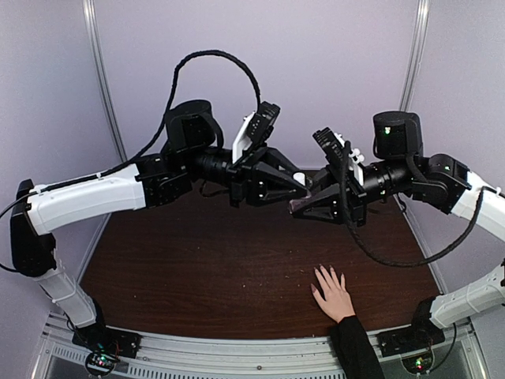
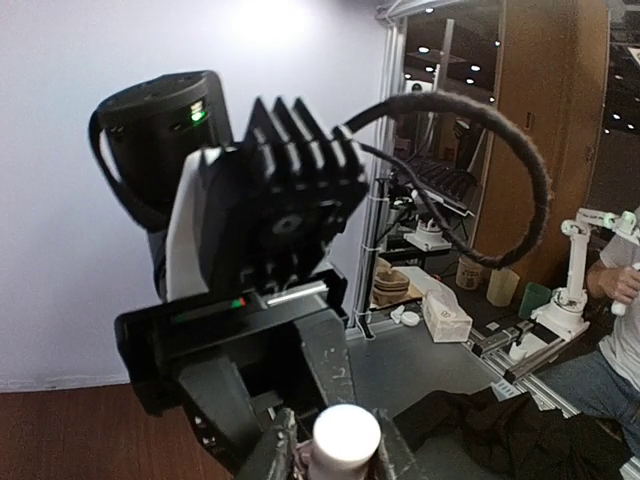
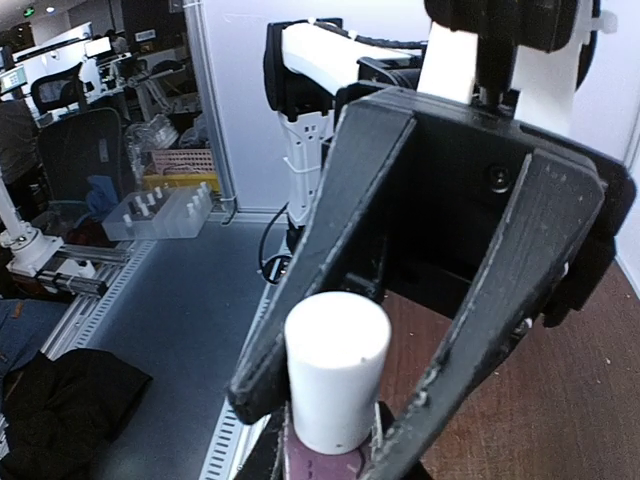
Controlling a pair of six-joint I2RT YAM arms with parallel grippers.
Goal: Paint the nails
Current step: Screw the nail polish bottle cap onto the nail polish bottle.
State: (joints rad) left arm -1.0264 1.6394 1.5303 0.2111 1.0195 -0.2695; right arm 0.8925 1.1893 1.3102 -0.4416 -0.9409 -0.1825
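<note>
A small bottle with a white cap (image 1: 299, 175) is held in the air between both grippers, above the back middle of the table. My left gripper (image 1: 302, 188) is partly open around the cap (image 2: 346, 435), its pads on either side. My right gripper (image 1: 293, 207) is shut on the dark purple bottle body (image 3: 322, 468), just under the cap (image 3: 335, 375). A light-skinned hand (image 1: 334, 296) with a black sleeve (image 1: 359, 347) lies flat with spread fingers at the front right. Its nails (image 1: 320, 272) are too small to make out. Both grippers are well above and behind the hand.
The dark brown table (image 1: 197, 268) has a metal rail (image 1: 237, 355) along its near edge. White walls close in the back and sides. A black cable (image 1: 213, 55) loops above the left arm and another (image 1: 394, 257) hangs under the right arm.
</note>
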